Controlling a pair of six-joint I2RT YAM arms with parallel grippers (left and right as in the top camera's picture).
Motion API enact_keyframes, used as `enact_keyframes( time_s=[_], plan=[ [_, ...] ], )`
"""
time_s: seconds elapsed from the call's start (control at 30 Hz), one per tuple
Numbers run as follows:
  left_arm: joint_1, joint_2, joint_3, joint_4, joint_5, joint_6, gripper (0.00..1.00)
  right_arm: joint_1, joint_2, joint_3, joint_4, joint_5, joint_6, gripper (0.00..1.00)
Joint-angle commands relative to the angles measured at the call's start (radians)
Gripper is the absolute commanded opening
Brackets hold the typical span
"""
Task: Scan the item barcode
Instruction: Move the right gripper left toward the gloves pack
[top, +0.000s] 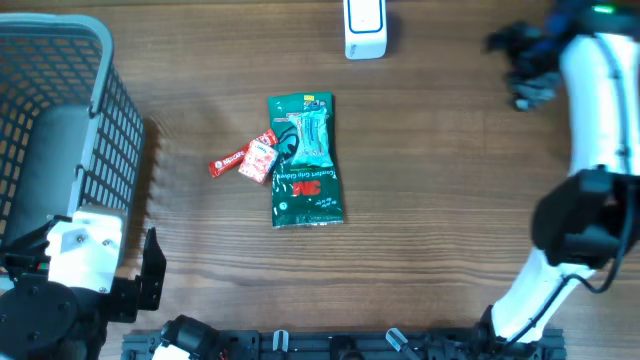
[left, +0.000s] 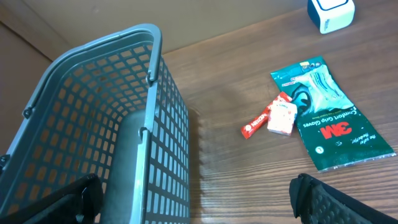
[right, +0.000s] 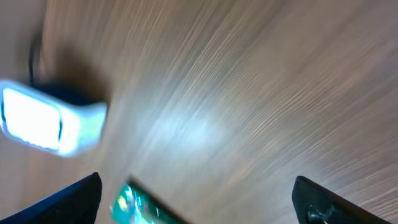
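Blurred scanner (right: 43, 124), glove packet (right: 134, 206) cut off

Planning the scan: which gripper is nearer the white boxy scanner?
Right. The right gripper is right of the white boxy scanner; the left gripper is diagonally across, by the grey mesh basket.

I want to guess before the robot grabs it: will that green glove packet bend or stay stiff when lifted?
Probably floppy: the green glove packet looks like a thin plastic bag lying flat on the table. It is likely light, since it seems to hold only soft gloves. Its glossy film may be slippery, and if pushed it should slide, not roll.
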Motion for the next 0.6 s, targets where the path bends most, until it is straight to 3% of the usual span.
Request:
enact_keyframes(
  time_s=[0.0, 0.13, 0.27, 0.37, 0.47, 0.57],
  plan=[
    [0.008, 0.005, 0.002, 0.002, 0.009, -0.009, 1.00, 0.183, 0.000, 0.010, 0.010, 0.126, -0.054, 1.00],
    [0.008, 0.005, 0.002, 0.002, 0.009, -0.009, 1.00, 0.378, 0.002, -0.005, 0.097, 0.225, -0.206, 0.99],
    [0.008, 0.005, 0.002, 0.002, 0.009, -0.009, 1.00, 0.534, 0.004, -0.005, 0.157, 0.340, -0.264, 1.00],
    [0.008, 0.005, 0.002, 0.002, 0.009, -0.009, 1.00, 0.602, 0.010, -0.005, 0.192, 0.342, -0.274, 1.00],
    [0.008, 0.005, 0.002, 0.002, 0.009, -0.009, 1.00, 0.668, 0.043, -0.005, 0.273, 0.347, -0.400, 0.99],
    [0.008, 0.005, 0.002, 0.002, 0.009, -0.009, 1.00, 0.703, 0.100, -0.005, 0.296, 0.404, -0.402, 0.91]
  ],
)
